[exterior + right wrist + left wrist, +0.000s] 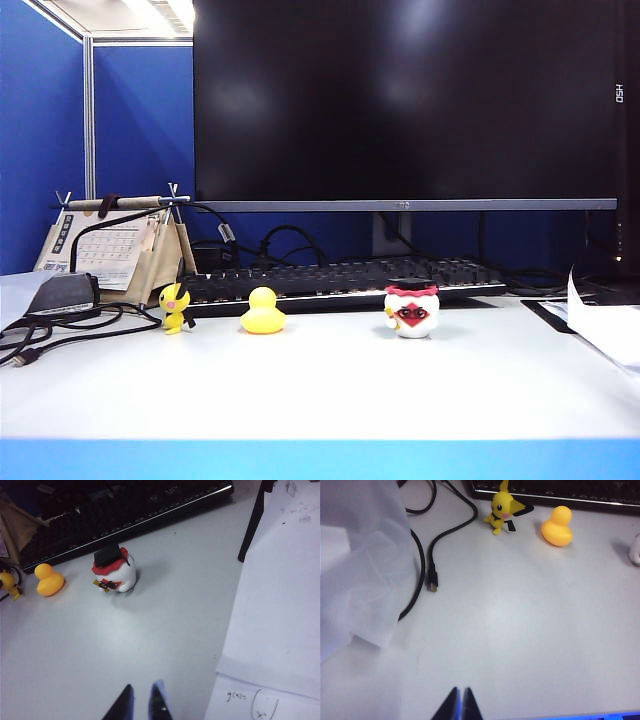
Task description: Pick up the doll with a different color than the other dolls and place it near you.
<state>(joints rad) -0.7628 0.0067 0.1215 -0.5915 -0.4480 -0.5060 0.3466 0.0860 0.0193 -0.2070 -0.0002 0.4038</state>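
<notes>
Odd-colour doll: the white doll stands upright on the counter, right of centre in the exterior frame, just in front of the keyboard. Red frill, flat black cap, red diamond face. Nothing touches it.

Other dolls: yellow duck left of centre, well apart from the white one; small yellow black-eared figure further left, near the duck but not touching. All three in a rough row along the keyboard's front edge.

Left tool: the left tool shows only as two dark tips at the bottom edge of the left wrist frame, pressed together, holding nothing. Bare counter beneath; the duck and eared figure sit far off at the frame's top.

Right tool: the right tool shows as two tips at the bottom edge of the right wrist frame, a narrow gap between them, drawn nearly shut, nothing held. The white doll is well apart, upper left of centre.

Arms in exterior frame: neither visible.

Surroundings: dark monitor behind the keyboard; desk calendar and black cable at left; paper sheets at right.
</notes>
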